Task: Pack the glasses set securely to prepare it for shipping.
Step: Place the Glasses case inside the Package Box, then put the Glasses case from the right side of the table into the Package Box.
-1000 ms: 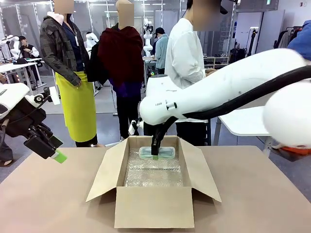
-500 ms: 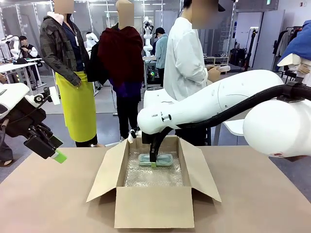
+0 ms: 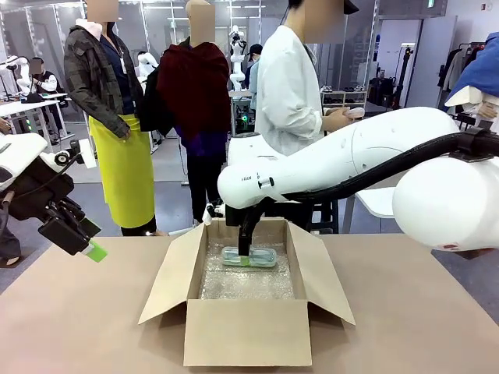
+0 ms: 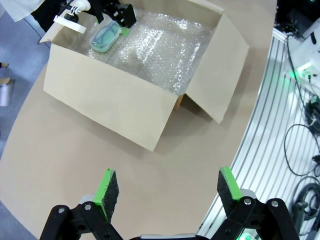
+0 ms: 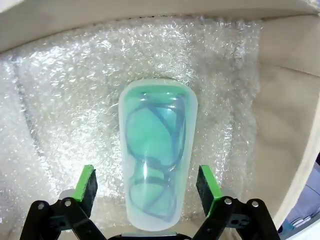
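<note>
Front view shows a brown table, an open cardboard box lined with bubble wrap, and people standing beyond. On the wrap, the mint-green case lies between the spread fingers of the right gripper. The left gripper gapes empty. The right arm hides part of the box's far rim.
</note>
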Tool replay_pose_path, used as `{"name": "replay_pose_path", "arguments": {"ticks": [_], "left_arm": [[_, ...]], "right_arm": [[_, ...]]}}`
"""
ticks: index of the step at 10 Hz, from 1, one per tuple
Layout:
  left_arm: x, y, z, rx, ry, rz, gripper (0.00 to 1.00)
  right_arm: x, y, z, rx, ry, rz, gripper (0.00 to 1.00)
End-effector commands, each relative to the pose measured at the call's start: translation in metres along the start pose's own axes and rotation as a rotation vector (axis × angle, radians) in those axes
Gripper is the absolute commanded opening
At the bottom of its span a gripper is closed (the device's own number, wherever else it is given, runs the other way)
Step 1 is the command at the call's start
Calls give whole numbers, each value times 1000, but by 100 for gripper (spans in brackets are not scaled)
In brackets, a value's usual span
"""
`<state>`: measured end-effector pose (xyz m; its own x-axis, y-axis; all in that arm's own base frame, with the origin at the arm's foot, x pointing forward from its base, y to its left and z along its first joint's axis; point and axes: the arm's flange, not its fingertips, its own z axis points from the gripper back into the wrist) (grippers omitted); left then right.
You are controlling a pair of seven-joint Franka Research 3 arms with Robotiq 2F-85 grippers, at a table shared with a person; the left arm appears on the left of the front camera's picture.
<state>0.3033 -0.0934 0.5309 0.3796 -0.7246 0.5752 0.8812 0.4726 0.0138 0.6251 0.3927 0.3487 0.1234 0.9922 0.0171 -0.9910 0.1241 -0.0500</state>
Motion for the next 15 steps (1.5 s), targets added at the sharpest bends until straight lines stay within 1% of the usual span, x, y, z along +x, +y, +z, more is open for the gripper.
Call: {"name": "replay_pose_path", "arguments": {"ticks": [1, 2, 3, 13, 14, 15], "left_arm": [[-1, 1, 1, -18, -16, -13, 100], [-1, 1, 1, -18, -16, -13, 100], [-1, 1, 1, -18, -16, -13, 100], [-1, 1, 1, -18, -16, -13, 100], [-1, 1, 1, -18, -16, -13, 100], [-1, 1, 1, -18, -16, -13, 100]], "right_arm": [[-4, 10, 16, 16, 6, 22, 100], [-10, 17, 17, 3, 51, 31, 100], [0, 2, 7, -1, 3, 3, 100], [-4, 2, 6, 4, 12, 3, 100], [-17, 22, 47, -22, 31, 1, 100], [-36, 41, 85, -21, 7, -20, 100]]}}
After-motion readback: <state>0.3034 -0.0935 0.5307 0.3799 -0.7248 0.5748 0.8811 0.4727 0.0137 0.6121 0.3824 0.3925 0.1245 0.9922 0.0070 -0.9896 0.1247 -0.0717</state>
